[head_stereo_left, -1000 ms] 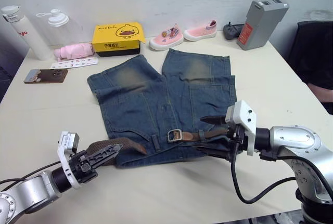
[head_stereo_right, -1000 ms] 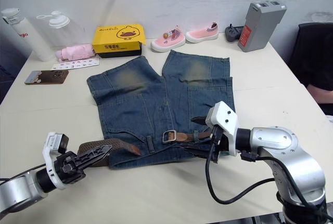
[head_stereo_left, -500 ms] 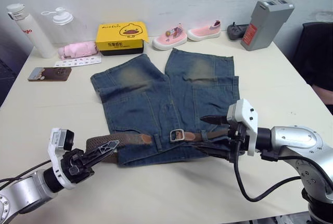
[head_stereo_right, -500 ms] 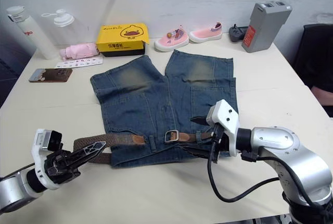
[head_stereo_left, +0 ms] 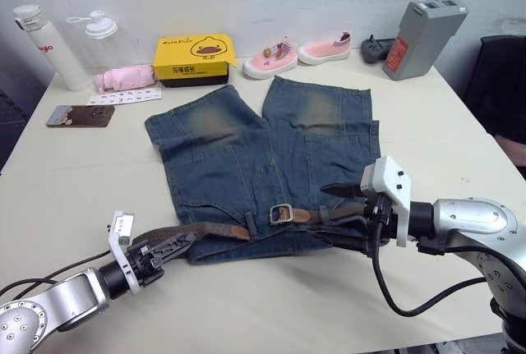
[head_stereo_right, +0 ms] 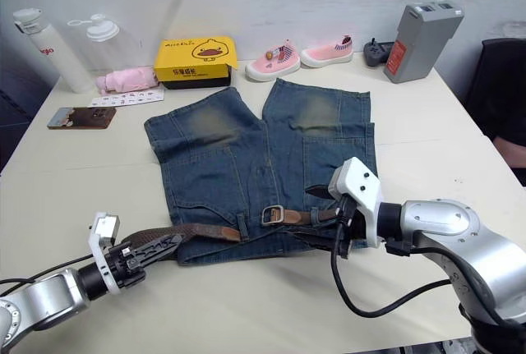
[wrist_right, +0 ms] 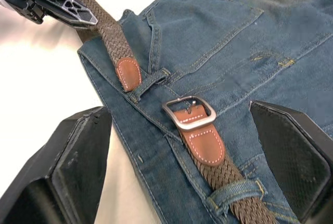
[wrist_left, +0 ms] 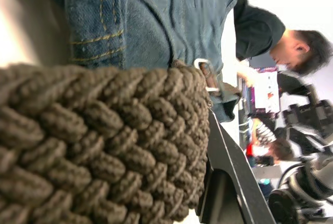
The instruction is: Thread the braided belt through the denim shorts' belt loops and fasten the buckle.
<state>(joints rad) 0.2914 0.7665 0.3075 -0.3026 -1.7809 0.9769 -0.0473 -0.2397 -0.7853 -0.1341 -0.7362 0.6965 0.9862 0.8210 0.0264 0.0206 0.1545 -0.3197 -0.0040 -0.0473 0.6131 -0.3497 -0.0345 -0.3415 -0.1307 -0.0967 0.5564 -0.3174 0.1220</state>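
Note:
The denim shorts [head_stereo_left: 263, 140] lie flat mid-table, waistband toward me. The braided belt [head_stereo_left: 205, 230] runs along the waistband; its tan leather tip [wrist_right: 128, 73] rests just short of a belt loop [wrist_right: 148, 83]. To the right sits the silver buckle [head_stereo_left: 282, 213], and its strap passes under another belt loop [wrist_right: 234, 192]. My left gripper [head_stereo_left: 167, 244] is low at the shorts' left corner, shut on the belt's braided part. My right gripper [head_stereo_left: 339, 215] stands open, one finger on each side of the waistband right of the buckle.
Along the far edge stand two bottles [head_stereo_left: 37, 42], a pink bundle [head_stereo_left: 123, 80], a yellow box [head_stereo_left: 194, 60], pink shoes [head_stereo_left: 275, 58] and a grey box [head_stereo_left: 423, 27]. A phone [head_stereo_left: 76, 116] lies at the left. A person [wrist_left: 270, 42] sits beyond the table's right side.
My left gripper has sunk closer to the table and its fingers have stayed shut on the belt, which now lies straighter with its tip nearer the loop. The right gripper has held still.

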